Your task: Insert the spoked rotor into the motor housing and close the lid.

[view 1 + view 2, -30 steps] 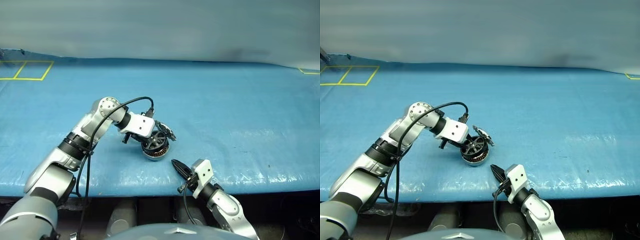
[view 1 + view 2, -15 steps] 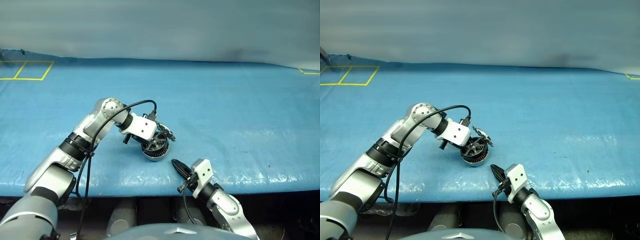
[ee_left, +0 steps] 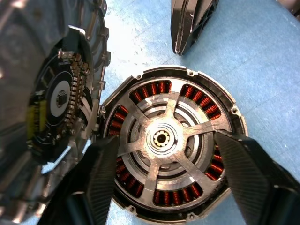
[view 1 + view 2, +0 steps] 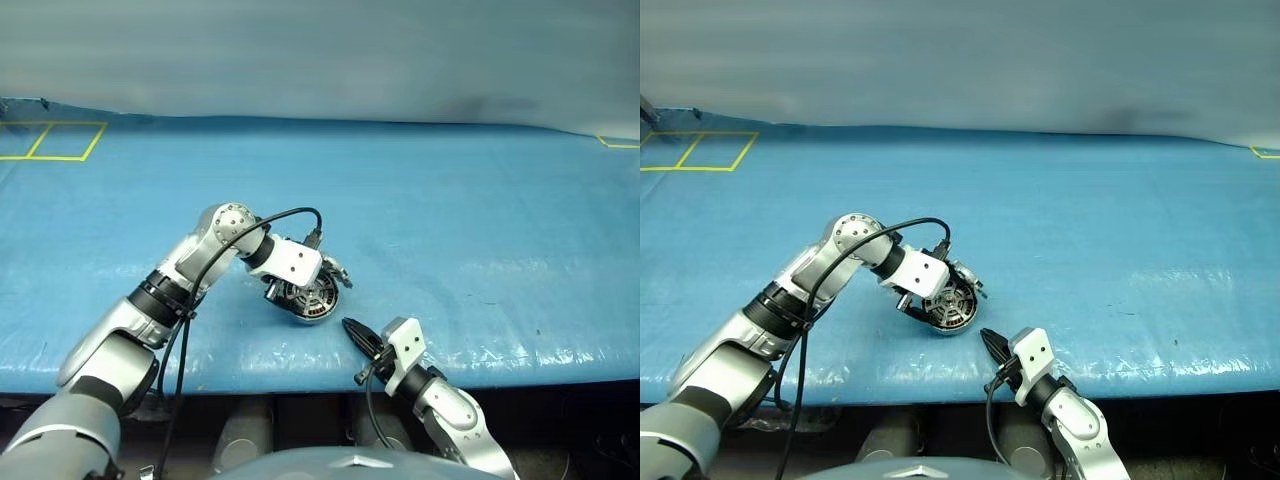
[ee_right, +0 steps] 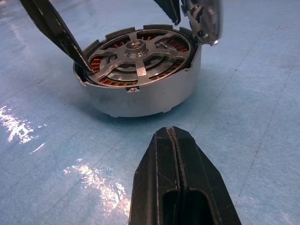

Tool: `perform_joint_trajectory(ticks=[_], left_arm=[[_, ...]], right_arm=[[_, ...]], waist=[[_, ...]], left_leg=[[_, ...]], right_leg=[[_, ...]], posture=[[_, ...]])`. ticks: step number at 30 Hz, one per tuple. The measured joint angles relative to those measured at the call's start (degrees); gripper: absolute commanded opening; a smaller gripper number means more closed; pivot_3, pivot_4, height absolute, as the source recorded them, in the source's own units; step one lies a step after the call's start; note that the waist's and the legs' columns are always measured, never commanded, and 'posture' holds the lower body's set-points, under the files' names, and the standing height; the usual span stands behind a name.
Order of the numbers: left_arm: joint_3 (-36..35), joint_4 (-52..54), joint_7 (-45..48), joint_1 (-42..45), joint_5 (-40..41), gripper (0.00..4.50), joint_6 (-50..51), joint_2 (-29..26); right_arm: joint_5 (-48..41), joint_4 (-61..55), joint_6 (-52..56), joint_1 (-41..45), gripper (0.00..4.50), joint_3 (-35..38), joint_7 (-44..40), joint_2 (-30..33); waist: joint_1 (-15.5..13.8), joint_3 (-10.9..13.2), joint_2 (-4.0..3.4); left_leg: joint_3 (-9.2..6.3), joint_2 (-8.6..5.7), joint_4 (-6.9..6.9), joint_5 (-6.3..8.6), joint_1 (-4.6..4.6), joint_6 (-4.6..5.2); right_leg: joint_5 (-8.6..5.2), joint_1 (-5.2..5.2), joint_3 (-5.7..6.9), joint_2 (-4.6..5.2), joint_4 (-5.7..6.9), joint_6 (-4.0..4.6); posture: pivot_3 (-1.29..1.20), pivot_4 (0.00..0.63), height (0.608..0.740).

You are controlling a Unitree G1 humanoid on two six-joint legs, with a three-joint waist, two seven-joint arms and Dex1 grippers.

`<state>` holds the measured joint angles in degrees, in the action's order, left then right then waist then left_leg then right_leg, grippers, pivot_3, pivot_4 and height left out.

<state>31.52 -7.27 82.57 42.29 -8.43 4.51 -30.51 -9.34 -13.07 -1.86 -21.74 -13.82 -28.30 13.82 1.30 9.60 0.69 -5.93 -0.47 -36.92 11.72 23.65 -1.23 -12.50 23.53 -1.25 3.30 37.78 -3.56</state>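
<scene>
Left gripper [image 3: 161, 176] sits over the housing [image 5: 140, 96], pointing down at it. Its fingers [image 3: 101, 171] are spread wide, one on each side of the rotor [image 3: 164, 140], just at the housing's rim; no clamp on anything visible. Rotor lies flat inside the housing, hub centred, copper windings showing between the spokes. Housing rests on the blue desk [image 4: 480, 230], near its front edge. Lid [image 3: 51, 103] stands open, tilted up from the housing's rim on the side away from the robot, its inner face with a dark board and toothed edge turned toward the housing. Right of the housing and nearer the robot, the right gripper [image 4: 357, 336] hovers over the desk's front edge, just beside the housing but apart from it, tips aimed at its side wall. Its fingers [image 5: 176, 178] are pressed together, holding nothing.
</scene>
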Motion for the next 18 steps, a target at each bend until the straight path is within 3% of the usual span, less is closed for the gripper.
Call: perform_joint_trajectory(ticks=[3, 6, 16, 17, 18], left_arm=[[-0.74, 1.79, 0.31, -0.86, 2.61, 4.27, 1.46, -0.12], [-1.85, 3.63, 0.35, -1.92, 4.60, 3.68, 2.76, -1.23], [-5.34, 9.04, -1.08, -5.59, 9.29, 0.30, 8.08, -3.39], [-5.72, 9.88, -1.22, -6.27, 9.71, 0.02, 8.71, -3.82], [-6.00, 10.27, -1.30, -6.71, 9.99, 0.02, 9.03, -4.02]], right_arm=[[-0.01, -0.01, 0.05, -0.01, 0.00, -0.05, -0.01, 0.09], [-0.05, -0.09, 0.23, -0.08, 0.00, 0.03, -0.05, 0.34], [-0.26, -0.48, 1.27, 0.39, 0.00, 0.20, -0.32, 1.16], [-0.27, -0.54, 1.32, 0.37, 0.00, 0.24, -0.33, 1.31], [-0.28, -0.57, 1.36, 0.37, 0.00, 0.26, -0.32, 1.42]], waist=[[0.04, 0.00, -0.01], [0.10, 0.01, -0.02], [0.12, 0.02, -0.02], [0.17, 0.02, -0.03], [0.13, 0.02, -0.03]], left_leg=[[-0.01, 0.00, 0.01, 0.00, 0.00, 0.00], [-0.02, 0.01, 0.01, 0.00, -0.01, 0.00], [-0.01, 0.01, 0.00, 0.00, -0.01, 0.00], [-0.01, 0.01, 0.01, 0.00, -0.01, 0.00], [-0.01, 0.01, 0.01, 0.00, -0.01, 0.00]], right_leg=[[0.00, 0.02, 0.01, 0.00, 0.01, 0.00], [0.00, 0.01, 0.01, -0.01, 0.02, 0.00], [0.00, 0.01, 0.01, 0.01, 0.01, 0.00], [0.00, 0.01, 0.01, 0.01, 0.01, 0.00], [0.00, 0.01, 0.01, 0.01, 0.00, 0.01]], posture=[[0.00, 0.150, 0.740], [0.00, 0.150, 0.740], [0.00, 0.150, 0.740], [0.00, 0.150, 0.740], [0.00, 0.150, 0.740]])
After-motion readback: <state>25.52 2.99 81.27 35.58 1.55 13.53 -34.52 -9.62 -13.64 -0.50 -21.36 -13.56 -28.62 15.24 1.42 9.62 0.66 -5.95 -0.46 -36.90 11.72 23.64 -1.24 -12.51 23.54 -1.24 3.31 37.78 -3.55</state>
